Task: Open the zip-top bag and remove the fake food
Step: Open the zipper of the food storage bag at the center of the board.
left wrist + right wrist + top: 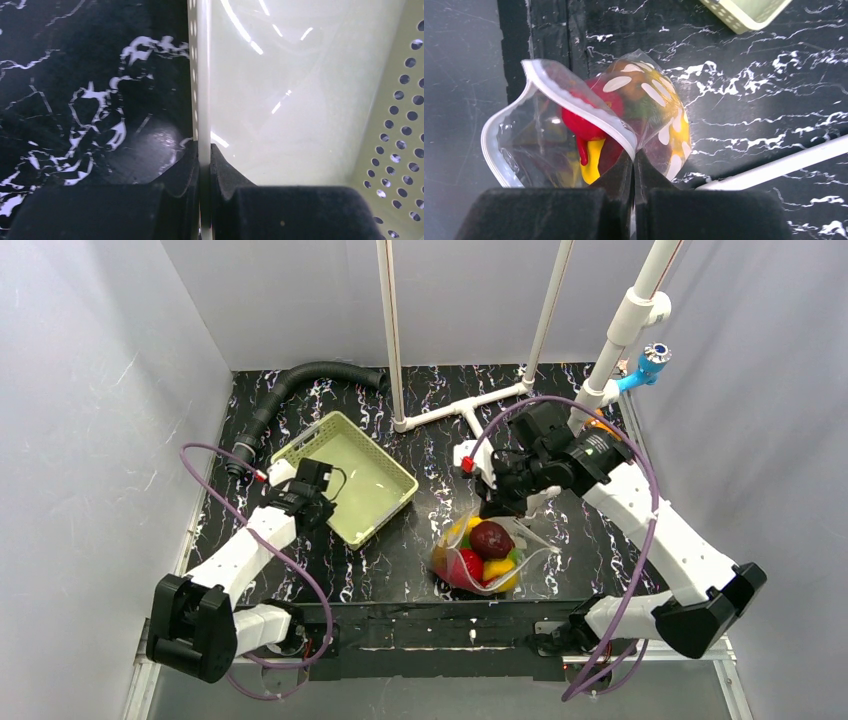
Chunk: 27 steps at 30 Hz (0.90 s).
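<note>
Left gripper clamped tight on the basket wall, holding it on the table, apart from the bag. Over to the middle: bag sits near the front edge, mouth gaping, food packed inside. Right gripper pinched on the bag's zip rim. Thin film, crinkly, slick, light, likely to slide and collapse, so the stiffer zip strip looks the place to hold; the food looks hard, glossy, apt to roll

Open zip-top bag, fake food inside
</note>
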Each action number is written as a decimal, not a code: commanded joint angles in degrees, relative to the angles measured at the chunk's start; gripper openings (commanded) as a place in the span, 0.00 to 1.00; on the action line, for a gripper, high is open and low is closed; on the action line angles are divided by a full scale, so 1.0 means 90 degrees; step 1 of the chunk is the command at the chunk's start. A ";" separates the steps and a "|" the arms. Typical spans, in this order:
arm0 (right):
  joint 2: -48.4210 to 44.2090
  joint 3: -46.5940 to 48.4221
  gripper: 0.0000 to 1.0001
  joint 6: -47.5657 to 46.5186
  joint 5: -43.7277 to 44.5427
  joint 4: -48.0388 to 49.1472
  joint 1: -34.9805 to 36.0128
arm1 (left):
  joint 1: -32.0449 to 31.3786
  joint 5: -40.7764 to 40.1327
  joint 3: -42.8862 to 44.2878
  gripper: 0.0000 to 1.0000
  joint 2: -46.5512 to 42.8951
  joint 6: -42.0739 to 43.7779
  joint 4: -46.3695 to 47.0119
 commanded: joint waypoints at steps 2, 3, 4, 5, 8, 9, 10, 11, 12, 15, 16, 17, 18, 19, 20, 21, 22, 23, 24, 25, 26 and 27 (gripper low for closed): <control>0.0449 0.0905 0.01 -0.0142 0.0420 0.0115 0.0268 | 0.0646 0.0352 -0.0289 0.00 -0.0208 0.0238 0.0099; 0.0541 0.1050 0.01 -0.0132 0.0469 0.0132 0.0290 | 0.0728 0.0371 -0.0324 0.00 -0.0227 0.0204 0.0089; 0.0638 0.1186 0.01 -0.0116 0.0530 0.0172 0.0296 | 0.0799 0.0375 -0.0357 0.00 -0.0233 0.0165 0.0088; 0.0729 0.1309 0.01 -0.0093 0.0590 0.0235 0.0306 | 0.0894 0.0375 -0.0385 0.00 -0.0247 0.0114 0.0079; 0.0979 0.1601 0.01 -0.0009 0.0816 0.0546 0.0317 | 0.1085 0.0397 -0.0393 0.09 -0.0253 -0.0031 -0.0042; 0.1052 0.1709 0.01 0.0040 0.0903 0.0633 0.0317 | 0.1134 0.0440 -0.0368 0.18 -0.0255 -0.0040 -0.0075; 0.1144 0.1821 0.01 0.0104 0.1012 0.0696 0.0312 | 0.1159 0.0495 -0.0344 0.27 -0.0254 -0.0041 -0.0115; 0.1221 0.1962 0.01 0.0177 0.1078 0.0762 0.0316 | 0.1172 0.0522 -0.0308 0.35 -0.0254 -0.0029 -0.0154; 0.1306 0.2045 0.01 0.0241 0.1154 0.0837 0.0317 | 0.1182 0.0567 -0.0278 0.42 -0.0269 -0.0012 -0.0181; 0.1551 0.2256 0.01 0.0450 0.1519 0.1128 0.0312 | 0.1193 0.0725 -0.0228 0.62 -0.0475 0.0089 -0.0238; 0.1638 0.2339 0.01 0.0485 0.1710 0.1214 0.0316 | 0.1198 0.0793 -0.0213 0.67 -0.0585 0.0136 -0.0248; 0.1732 0.2407 0.01 0.0496 0.1949 0.1297 0.0317 | 0.1202 0.0840 -0.0178 0.72 -0.0683 0.0188 -0.0280; 0.1810 0.2451 0.01 0.0496 0.2203 0.1407 0.0317 | 0.1203 0.0891 -0.0143 0.77 -0.0799 0.0263 -0.0328; 0.1867 0.2471 0.01 0.0477 0.2449 0.1539 0.0317 | 0.1203 0.0943 -0.0096 0.81 -0.0918 0.0392 -0.0384; 0.1917 0.2490 0.01 0.0442 0.2696 0.1680 0.0317 | 0.1203 0.1010 -0.0045 0.85 -0.1049 0.0490 -0.0457; 0.1943 0.2491 0.01 0.0412 0.2934 0.1795 0.0317 | 0.1203 0.1100 -0.0003 0.89 -0.1174 0.0598 -0.0514; 0.1956 0.2480 0.01 0.0400 0.3165 0.1906 0.0314 | 0.1203 0.1177 0.0027 0.93 -0.1306 0.0720 -0.0537; 0.1957 0.2465 0.01 0.0390 0.3324 0.1999 0.0317 | 0.1204 0.1321 0.0050 0.96 -0.1439 0.0864 -0.0563; 0.1937 0.2434 0.01 0.0402 0.3438 0.2073 0.0317 | 0.1203 0.1503 0.0058 0.98 -0.1593 0.1007 -0.0577; 0.1898 0.2362 0.01 0.0412 0.3474 0.2131 0.0317 | 0.1205 0.1688 0.0055 0.98 -0.1740 0.1125 -0.0564; 0.1845 0.2275 0.01 0.0451 0.3458 0.2140 0.0317 | 0.1203 0.1908 0.0025 0.98 -0.1887 0.1260 -0.0528; 0.1770 0.2155 0.01 0.0491 0.3399 0.2132 0.0327 | 0.1203 0.2154 -0.0020 0.98 -0.2049 0.1388 -0.0475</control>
